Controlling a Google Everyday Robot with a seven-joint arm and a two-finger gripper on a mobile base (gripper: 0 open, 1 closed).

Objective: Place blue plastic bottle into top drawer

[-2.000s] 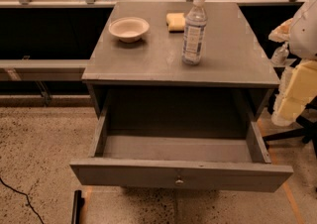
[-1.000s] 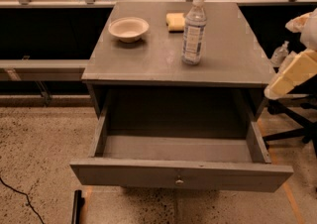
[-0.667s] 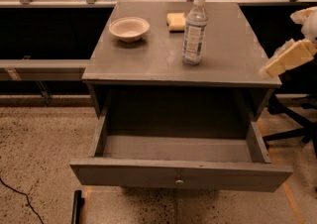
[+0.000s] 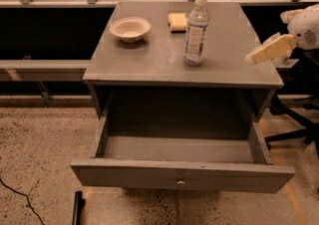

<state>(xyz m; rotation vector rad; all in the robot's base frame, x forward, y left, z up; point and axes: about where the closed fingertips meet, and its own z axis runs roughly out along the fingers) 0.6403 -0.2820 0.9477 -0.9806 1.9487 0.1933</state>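
The blue plastic bottle (image 4: 195,32) stands upright on the grey cabinet top (image 4: 149,59), right of centre, with a white cap and pale label. The top drawer (image 4: 182,174) is pulled fully open below and holds nothing; its small metal knob (image 4: 181,182) is at the front centre. My gripper (image 4: 254,57) is at the right edge of the cabinet top, its pale yellowish fingers pointing left toward the bottle, about a bottle's height away from it. It holds nothing.
A pale bowl (image 4: 130,28) sits at the back left of the cabinet top. A yellow sponge (image 4: 177,21) lies behind the bottle. A black chair base (image 4: 299,129) stands at the right. A railing runs behind the cabinet.
My gripper has moved down a little from beside the cabinet's right side and swung left, coming over the right edge of the top toward the bottle. The bottle, bowl and drawer have not moved.
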